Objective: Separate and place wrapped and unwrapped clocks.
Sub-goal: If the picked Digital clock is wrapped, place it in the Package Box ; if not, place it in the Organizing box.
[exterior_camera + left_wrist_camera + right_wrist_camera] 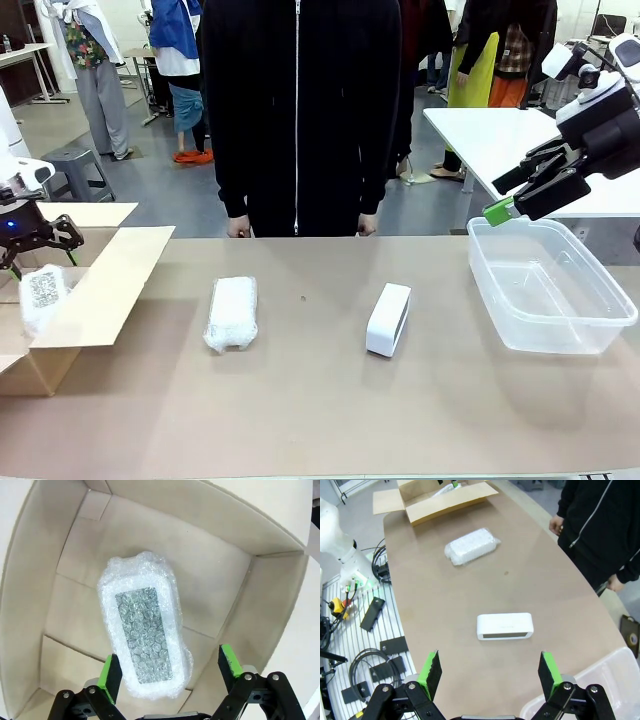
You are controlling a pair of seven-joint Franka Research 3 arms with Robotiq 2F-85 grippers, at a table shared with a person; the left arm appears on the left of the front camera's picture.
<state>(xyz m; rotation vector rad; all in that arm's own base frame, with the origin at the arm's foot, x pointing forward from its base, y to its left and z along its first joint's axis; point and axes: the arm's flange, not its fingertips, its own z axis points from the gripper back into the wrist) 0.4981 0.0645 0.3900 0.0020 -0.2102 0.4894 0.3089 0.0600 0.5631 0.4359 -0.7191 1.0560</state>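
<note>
One wrapped clock [145, 645], a bubble-wrap bundle with a grey speckled face, lies on the floor of the cardboard box [200, 510]. My left gripper [170, 667] hangs open just above it, a finger on each side, not touching. In the front view this bundle [42, 290] sits in the box [105, 290] under the left gripper [38, 248]. A second wrapped bundle [232, 312] [471, 546] lies on the table left of centre. The bare white unwrapped clock [388, 318] [505, 626] lies right of centre. My right gripper [505, 195] [490, 672] hovers open and empty.
A clear plastic bin [545, 285] [590, 690] stands at the right, under the right gripper. A person in a black jacket [300, 110] stands at the far edge, hands down at the table's rim. The box's flaps spread over the left end.
</note>
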